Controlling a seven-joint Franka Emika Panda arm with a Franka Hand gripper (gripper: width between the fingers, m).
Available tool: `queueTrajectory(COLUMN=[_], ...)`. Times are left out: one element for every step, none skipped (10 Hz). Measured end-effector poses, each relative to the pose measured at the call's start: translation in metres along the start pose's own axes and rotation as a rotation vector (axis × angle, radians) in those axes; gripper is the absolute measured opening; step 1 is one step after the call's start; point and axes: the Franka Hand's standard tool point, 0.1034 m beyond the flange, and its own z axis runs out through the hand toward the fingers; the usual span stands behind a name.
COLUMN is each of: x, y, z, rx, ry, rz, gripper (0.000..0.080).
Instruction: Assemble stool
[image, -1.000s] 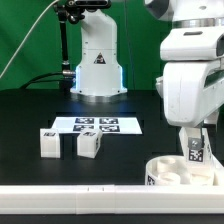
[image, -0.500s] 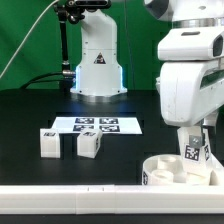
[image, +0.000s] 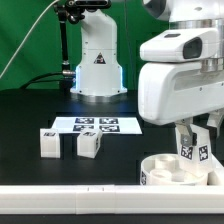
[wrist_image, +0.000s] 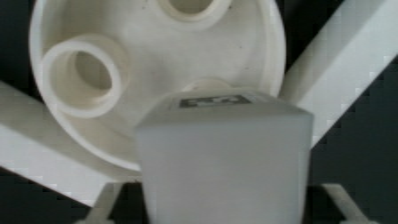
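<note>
The round white stool seat (image: 176, 170) lies at the exterior view's right, near the front white bar, its sockets facing up. My gripper (image: 193, 150) hangs just above the seat and is shut on a white tagged stool leg (image: 192, 153), held upright over the seat. In the wrist view the leg (wrist_image: 222, 150) fills the middle between my fingers, and the seat (wrist_image: 151, 80) with two round sockets lies behind it. Two more white legs (image: 50, 141) (image: 89, 144) stand on the black table at the exterior view's left.
The marker board (image: 95, 125) lies flat behind the two loose legs. A long white bar (image: 80, 197) runs along the table's front edge. The robot base (image: 96, 65) stands at the back. My arm's large white body fills the upper right.
My wrist has turned, and the held leg has turned with it and stays just above the seat. The loose legs have not moved.
</note>
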Motion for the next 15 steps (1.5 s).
queueTrajectory(x=[0.0001,-0.0005,-0.0006,0.0006,0.0007,0.0012,0.0012,0.0012,0.0011,0.0008,0.0013,0.0022,0.0018,0.0015,0.0015], y=[0.0001,0.0006,0.0013,0.0004,0.0001,-0.0006,-0.0005,-0.0005,-0.0002,0.0003,0.0019,0.003,0.003,0.0027,0.0029], z=[0.0002,0.0003,0.0001,-0.0001,-0.0001,-0.0003,-0.0003,-0.0003,-0.0003,-0.0001,0.0001,0.0001,-0.0002,-0.0002,-0.0003], rx=[0.005,0.009,0.018,0.018,0.019,0.024,0.025,0.026,0.027,0.034,0.047,0.058,0.065,0.07,0.085], ry=[0.005,0.011,0.013,0.017,0.017,0.018,0.017,0.017,0.016,0.016,0.026,0.041,0.048,0.046,0.041], rz=[0.125,0.231,0.339,0.393,0.437,0.523,0.578,0.616,0.698,0.805,0.905,1.013,1.124,1.222,1.349], gripper=[0.0338,0.034,0.034,0.034,0.034,0.034,0.034,0.034,0.034,0.034,0.034,0.034,0.034,0.034,0.034])
